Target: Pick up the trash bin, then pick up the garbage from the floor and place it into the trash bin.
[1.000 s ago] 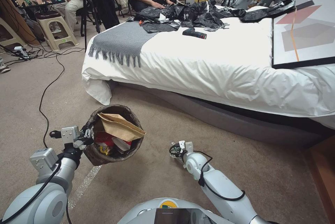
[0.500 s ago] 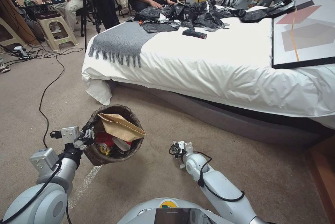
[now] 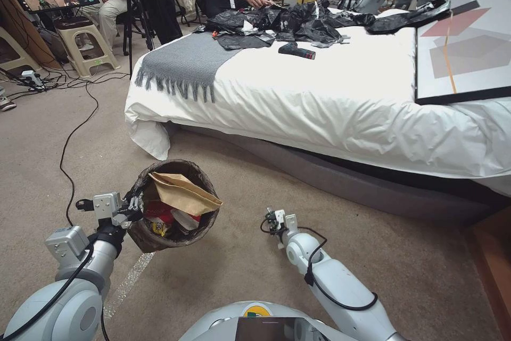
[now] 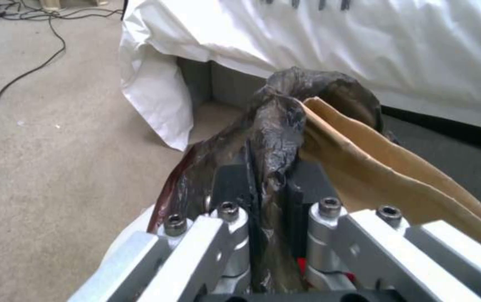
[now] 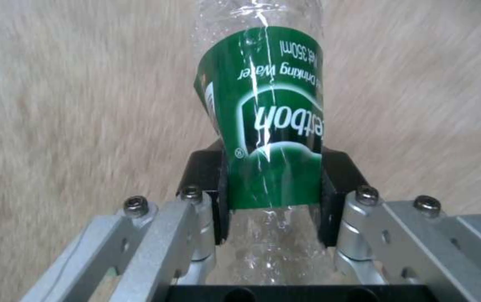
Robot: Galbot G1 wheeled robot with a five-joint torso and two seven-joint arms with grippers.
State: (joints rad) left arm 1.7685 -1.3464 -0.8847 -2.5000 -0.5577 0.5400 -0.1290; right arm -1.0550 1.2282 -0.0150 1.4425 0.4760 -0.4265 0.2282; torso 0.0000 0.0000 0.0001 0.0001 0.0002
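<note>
- The right end effector has edged slightly further from the trash bin since earlier, clamped on the plastic bottle between its pads.
- The left end effector is closed on the bin's rim.

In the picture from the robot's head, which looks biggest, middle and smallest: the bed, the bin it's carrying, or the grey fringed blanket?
1. The bed, by far the largest.
2. The grey fringed blanket.
3. The trash bin.

The blanket and bin look close in size, and the bin hangs nearer the camera, so their order is unsure.
</note>
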